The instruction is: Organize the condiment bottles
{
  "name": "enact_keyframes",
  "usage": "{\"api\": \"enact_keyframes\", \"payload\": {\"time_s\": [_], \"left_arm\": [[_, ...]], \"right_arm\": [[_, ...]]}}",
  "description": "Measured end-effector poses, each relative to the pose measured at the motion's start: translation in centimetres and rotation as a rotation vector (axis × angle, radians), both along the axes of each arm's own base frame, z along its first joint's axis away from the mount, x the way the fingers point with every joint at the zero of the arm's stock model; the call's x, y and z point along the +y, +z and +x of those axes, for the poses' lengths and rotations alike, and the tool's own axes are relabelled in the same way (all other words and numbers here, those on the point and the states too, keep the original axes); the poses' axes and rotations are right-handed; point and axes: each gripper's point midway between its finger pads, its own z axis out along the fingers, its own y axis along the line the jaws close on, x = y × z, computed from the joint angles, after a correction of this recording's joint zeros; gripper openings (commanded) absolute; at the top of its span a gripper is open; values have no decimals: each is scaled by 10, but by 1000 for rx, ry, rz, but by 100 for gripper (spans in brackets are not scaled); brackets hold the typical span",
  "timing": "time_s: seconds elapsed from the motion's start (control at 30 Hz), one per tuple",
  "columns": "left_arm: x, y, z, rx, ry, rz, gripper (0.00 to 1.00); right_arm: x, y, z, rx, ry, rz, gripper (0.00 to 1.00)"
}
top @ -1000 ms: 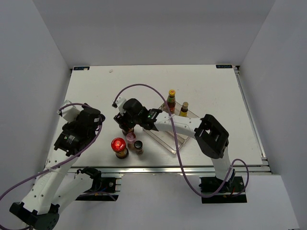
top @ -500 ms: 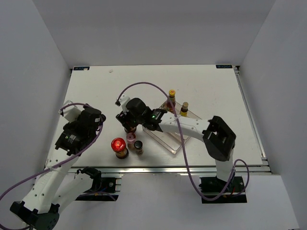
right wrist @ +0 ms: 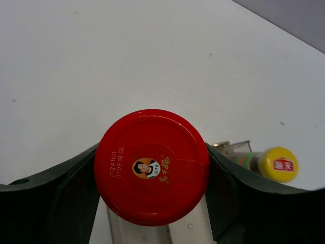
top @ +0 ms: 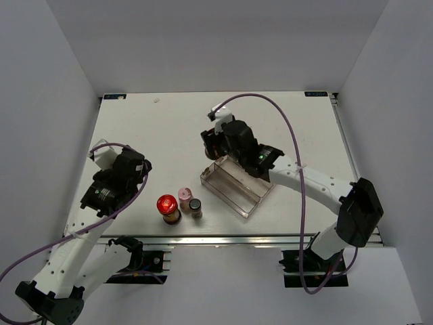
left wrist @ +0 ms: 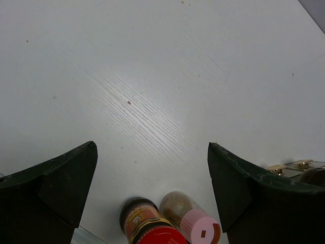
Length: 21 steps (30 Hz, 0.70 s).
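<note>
My right gripper (right wrist: 152, 170) is shut on a squat red-lidded jar (right wrist: 152, 165) and holds it over the far left end of the clear tray (top: 237, 189). In the top view the right gripper (top: 212, 145) hides that jar. One yellow-capped bottle (right wrist: 274, 164) lies just right of it; the other does not show, and the arm covers both in the top view. The second red-lidded jar (top: 167, 204), the pink-capped shaker (top: 185, 195) and the dark-capped jar (top: 195, 205) stand together near the front edge. My left gripper (top: 135, 179) is open and empty, left of them; its wrist view shows the jar (left wrist: 152, 229) and shaker (left wrist: 200, 229) between its fingers.
The clear stepped tray also shows under the held jar (right wrist: 172, 236) and at the right edge of the left wrist view (left wrist: 294, 166). The table's front rail (top: 237, 238) runs close in front of the standing group. White walls close in the table on three sides.
My right gripper has carried the red-lidded jar up and to the right, from beside the standing group to above the tray's far end. The left arm has barely moved.
</note>
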Motion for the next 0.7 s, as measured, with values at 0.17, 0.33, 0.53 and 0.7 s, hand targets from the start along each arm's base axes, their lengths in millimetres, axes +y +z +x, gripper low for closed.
{"api": "enact_keyframes", "payload": {"time_s": [0.17,0.33,0.53,0.7], "left_arm": [[-1,-1,1,4,-6,4,98],[-2,-3,3,17,-10,9,98],[-6,-5,5,21,-22,4,98],[-6,-5,5,23,-27,3,98]], "right_arm": [[-40,-27,24,37,-118,-66,18],[-48,-38,26,55,-134,-93,18],[-47,-44,27,68,-135,-95,18],[-52,-61,31,95,-148,-113,19]]}}
